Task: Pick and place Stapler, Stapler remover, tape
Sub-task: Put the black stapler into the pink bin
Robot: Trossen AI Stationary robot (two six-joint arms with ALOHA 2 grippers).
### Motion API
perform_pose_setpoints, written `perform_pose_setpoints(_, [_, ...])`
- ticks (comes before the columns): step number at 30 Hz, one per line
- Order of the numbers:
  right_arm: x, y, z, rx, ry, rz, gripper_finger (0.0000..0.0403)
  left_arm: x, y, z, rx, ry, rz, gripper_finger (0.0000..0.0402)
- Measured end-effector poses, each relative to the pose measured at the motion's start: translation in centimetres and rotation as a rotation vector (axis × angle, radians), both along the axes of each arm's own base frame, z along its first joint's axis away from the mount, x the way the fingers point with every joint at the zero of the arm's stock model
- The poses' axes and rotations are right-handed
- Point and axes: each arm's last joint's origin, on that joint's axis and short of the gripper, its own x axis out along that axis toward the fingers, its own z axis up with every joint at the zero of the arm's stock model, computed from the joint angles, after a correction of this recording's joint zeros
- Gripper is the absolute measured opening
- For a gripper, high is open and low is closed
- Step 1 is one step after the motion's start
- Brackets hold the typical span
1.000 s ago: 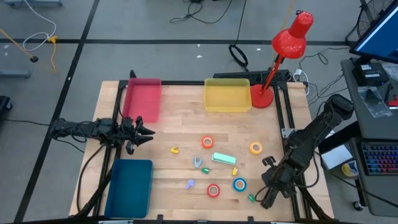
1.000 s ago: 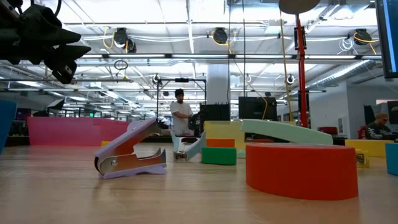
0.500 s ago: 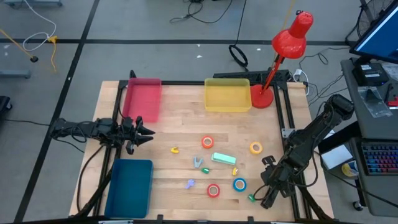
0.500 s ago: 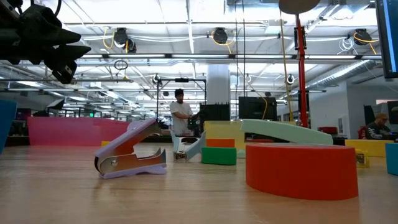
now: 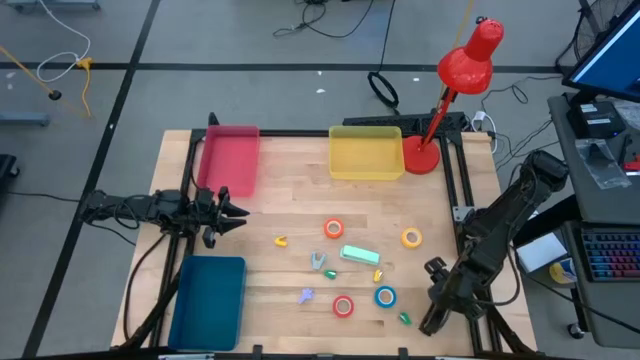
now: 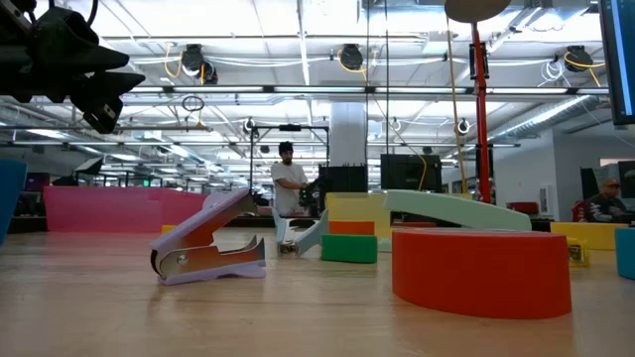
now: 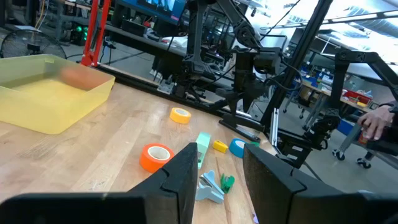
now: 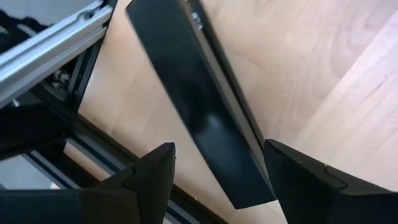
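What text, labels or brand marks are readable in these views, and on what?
None can be read.
Stapler: no marking shows.
Tape rolls, e.g. the red roll: plain sides, no print.
Monitor: screen content too small to read.
Far-room equipment in the low view: any signs too blurred.

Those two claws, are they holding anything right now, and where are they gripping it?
Nothing is held. The right gripper is open over the table's edge, and the left gripper hovers open and empty.

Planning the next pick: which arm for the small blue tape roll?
Right. The right gripper sits open at the table's near right corner, close to the small blue tape roll; the left gripper waits far across.
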Motion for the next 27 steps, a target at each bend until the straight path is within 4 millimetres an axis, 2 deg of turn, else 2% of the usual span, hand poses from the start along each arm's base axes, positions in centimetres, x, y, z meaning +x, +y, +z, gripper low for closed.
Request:
perform_pose_setpoints(6, [-0.1, 0.0, -0.2, -0.016, -0.034, 0.034, 0.0224, 0.0, 0.0, 0.0, 0.001, 0.0, 0.0, 0.0129])
perform_pose_setpoints(13, [-0.3, -0.3, -2.5, 0.02, -0.081, 0.027, 0.022, 0.0, 0.0, 0.0, 0.008, -0.001, 0.0, 0.0129])
perform_pose_setpoints(18, [-0.8, -1.1, -4.0, -0.02, -0.056, 0.018, 0.0216, 0.0, 0.0, 0.0, 0.008, 0.0, 0.0, 0.0129])
perform_pose_setpoints(27, [-1.1, -1.7, -4.9, -0.078, -0.085, -0.011, 0.0205, 0.0, 0.0, 0.0, 0.008, -0.001, 0.001, 0.0129])
